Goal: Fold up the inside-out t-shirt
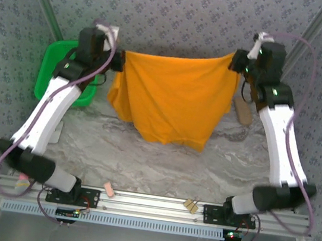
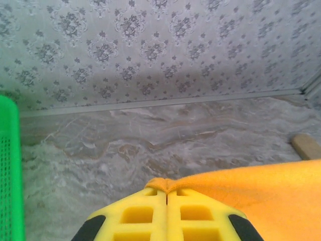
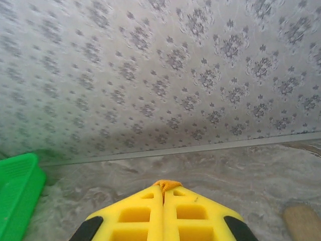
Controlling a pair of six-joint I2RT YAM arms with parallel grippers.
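Observation:
The orange-yellow t-shirt (image 1: 173, 95) hangs stretched between both raised grippers above the marble table, its lower edge draping toward the surface. My left gripper (image 1: 118, 60) pinches its upper left corner; in the left wrist view the yellow fingers (image 2: 138, 213) are pressed together with a fold of the t-shirt (image 2: 261, 196) bunched at the left gripper's (image 2: 166, 190) tips. My right gripper (image 1: 239, 61) holds the upper right corner; a small tuft of t-shirt (image 3: 167, 185) pokes out at the right gripper's (image 3: 163, 191) closed tips. No print or tag shows.
A green plastic basket (image 1: 57, 70) stands at the back left beside the left arm, also the basket (image 3: 17, 193) in the right wrist view. A tan wooden object (image 1: 243, 111) lies at the right, behind the shirt's edge. Patterned walls enclose the table.

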